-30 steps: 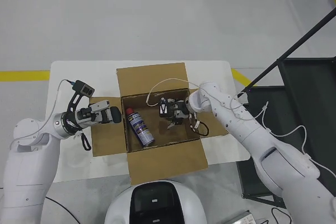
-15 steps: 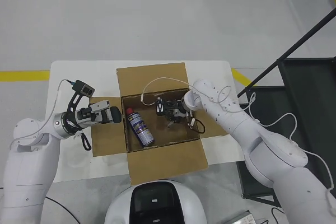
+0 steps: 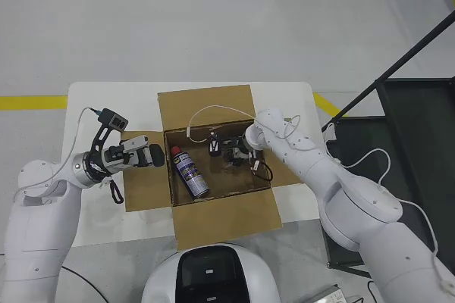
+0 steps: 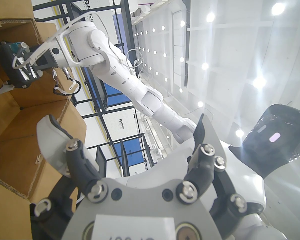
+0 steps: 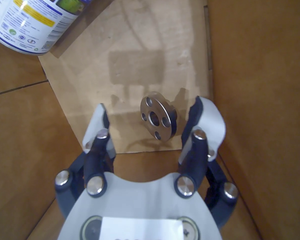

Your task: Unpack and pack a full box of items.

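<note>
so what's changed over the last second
The right hand slid a little across the box toward the can, its arm reaching further in. It is open, with a flange on the box floor between its fingers, not gripped. Nothing was visibly taken or let go. The left hand, open at the box's side, and the can stayed put.

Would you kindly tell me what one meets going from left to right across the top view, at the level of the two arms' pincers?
The left pincer, open → white-and-blue spray can with a red cap, lying in the brown cardboard box → right pincer, open → black metal rack.
</note>
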Controlling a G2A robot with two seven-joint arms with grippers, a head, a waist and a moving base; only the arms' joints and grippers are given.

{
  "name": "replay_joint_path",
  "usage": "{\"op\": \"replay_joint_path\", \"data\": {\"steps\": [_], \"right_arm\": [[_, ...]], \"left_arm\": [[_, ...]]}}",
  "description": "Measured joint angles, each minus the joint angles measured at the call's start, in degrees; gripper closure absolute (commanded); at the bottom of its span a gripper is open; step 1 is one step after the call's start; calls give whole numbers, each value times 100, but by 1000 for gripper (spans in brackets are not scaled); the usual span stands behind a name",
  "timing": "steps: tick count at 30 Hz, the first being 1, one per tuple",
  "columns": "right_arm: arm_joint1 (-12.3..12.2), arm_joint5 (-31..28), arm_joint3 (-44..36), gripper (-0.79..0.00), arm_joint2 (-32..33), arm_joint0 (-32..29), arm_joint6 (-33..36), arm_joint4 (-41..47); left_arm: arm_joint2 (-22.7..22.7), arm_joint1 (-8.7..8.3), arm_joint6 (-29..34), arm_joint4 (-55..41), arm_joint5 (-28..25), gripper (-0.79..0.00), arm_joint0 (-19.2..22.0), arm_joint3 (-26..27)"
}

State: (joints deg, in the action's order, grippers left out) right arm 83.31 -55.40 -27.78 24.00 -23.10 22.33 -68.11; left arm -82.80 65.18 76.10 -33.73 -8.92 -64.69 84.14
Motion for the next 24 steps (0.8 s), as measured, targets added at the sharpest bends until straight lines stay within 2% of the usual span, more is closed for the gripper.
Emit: {"op": "replay_joint_path", "data": {"steps": [14,24], "right_arm": [[188,209,335,0,-78,123,-273,-345],[9,41,-167,0,4,169,-938,-767]], "left_arm": [[0,0,0,0,0,-785,0,0],[0,0,0,0,0,-785,0,0]]}}
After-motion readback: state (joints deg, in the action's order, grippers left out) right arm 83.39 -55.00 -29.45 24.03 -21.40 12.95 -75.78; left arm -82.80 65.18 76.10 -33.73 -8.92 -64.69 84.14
